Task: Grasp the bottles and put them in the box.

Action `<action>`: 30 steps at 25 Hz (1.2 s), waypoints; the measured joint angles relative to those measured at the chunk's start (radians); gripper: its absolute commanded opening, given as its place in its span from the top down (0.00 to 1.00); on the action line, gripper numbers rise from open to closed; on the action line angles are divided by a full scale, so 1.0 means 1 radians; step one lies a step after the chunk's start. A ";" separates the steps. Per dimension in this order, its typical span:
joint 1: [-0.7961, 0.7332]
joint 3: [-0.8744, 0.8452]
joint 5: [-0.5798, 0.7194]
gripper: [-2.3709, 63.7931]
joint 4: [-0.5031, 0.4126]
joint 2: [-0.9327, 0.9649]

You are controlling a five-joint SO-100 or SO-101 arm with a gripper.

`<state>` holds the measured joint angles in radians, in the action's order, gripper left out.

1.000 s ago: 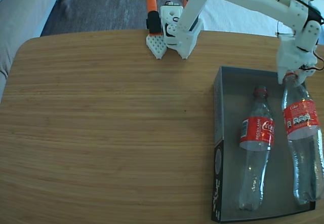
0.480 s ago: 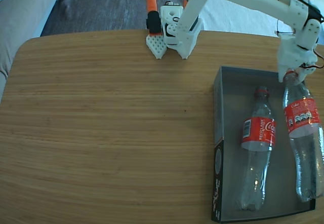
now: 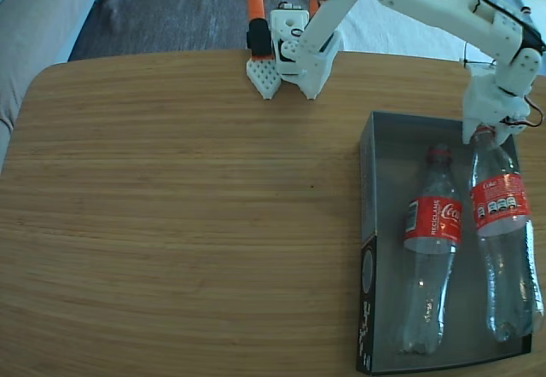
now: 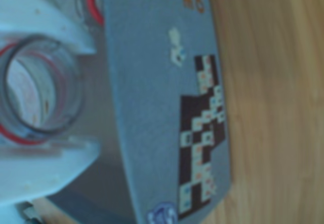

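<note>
Red labels, one reading "RECICLAME" with Coca-Cola script, wrap two clear plastic bottles, one lying lengthwise in the shallow dark grey cardboard box [image 3: 368, 223], the other held over its right edge, necks toward my base. The left bottle [image 3: 430, 249] lies free. My white gripper [image 3: 483, 128] seems clamped on the right bottle [image 3: 502, 232] at its open neck.

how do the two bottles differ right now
The right bottle has its neck between the gripper fingers; the left bottle lies free. In the fixed view the right bottle's neck sits further up than the left's. The right label shows small white icons, the left shows "RECICLAME". Both are clear, uncapped and red-labelled, but only the left lies lengthwise inside the box; the right overhangs its right wall.
</note>
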<state>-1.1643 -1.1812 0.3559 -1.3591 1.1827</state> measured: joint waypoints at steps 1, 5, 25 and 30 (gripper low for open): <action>0.000 0.000 -0.002 0.96 0.000 0.000; 0.000 0.000 0.000 0.80 0.000 0.000; 0.179 0.009 -0.028 0.01 0.000 0.034; 0.377 0.009 -0.028 0.05 -0.002 0.170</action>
<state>-0.7869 -1.1720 0.3283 -1.3606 1.3530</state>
